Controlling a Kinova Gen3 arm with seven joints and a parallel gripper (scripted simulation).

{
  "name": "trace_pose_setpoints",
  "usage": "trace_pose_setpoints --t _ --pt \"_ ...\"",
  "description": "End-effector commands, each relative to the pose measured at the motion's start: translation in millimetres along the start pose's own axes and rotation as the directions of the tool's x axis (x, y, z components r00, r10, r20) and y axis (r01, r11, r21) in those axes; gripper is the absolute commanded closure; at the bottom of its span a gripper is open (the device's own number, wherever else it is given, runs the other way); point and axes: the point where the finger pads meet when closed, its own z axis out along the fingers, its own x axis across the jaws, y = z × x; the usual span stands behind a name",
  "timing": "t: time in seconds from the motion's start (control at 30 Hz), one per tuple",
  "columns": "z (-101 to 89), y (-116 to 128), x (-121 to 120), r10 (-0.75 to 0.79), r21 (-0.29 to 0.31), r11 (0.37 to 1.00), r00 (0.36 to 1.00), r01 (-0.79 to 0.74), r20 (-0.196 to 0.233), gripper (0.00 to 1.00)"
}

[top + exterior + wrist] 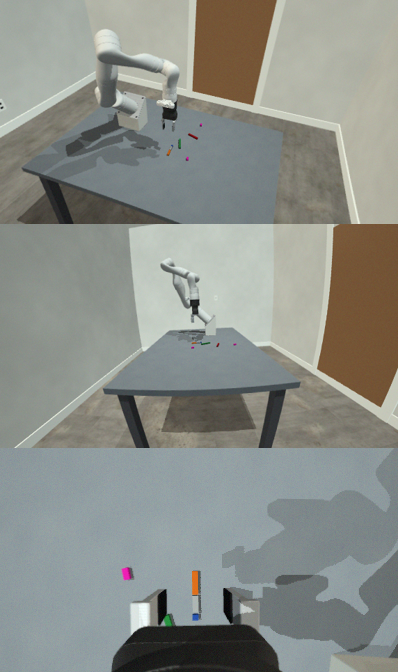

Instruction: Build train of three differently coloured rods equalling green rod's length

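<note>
An orange rod (169, 151), a grey rod (196, 604) and a blue rod (172, 146) lie end to end in one line on the table; in the wrist view the orange rod (195, 583) is farthest and the blue rod (195, 617) nearest. The green rod (179, 143) lies just right of this line, roughly parallel, and is partly hidden by the gripper's black body in the wrist view (168, 620). My gripper (168, 128) hangs open and empty above the table, behind the line; its fingers frame the line from above.
A red rod (193, 136) lies right of the green rod. One magenta rod (187, 158) lies in front, another (200, 124) farther back right. The arm's grey base block (133, 113) stands at the back left.
</note>
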Motion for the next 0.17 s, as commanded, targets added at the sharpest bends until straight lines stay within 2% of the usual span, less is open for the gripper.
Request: trace_pose_setpoints --t 0.0,0.13 --pt "-0.5 0.3 -0.4 0.000 -0.001 1.000 1.000 0.000 0.001 0.00" --pt "-0.5 0.3 -0.4 0.000 -0.001 1.000 1.000 0.000 0.001 0.00"
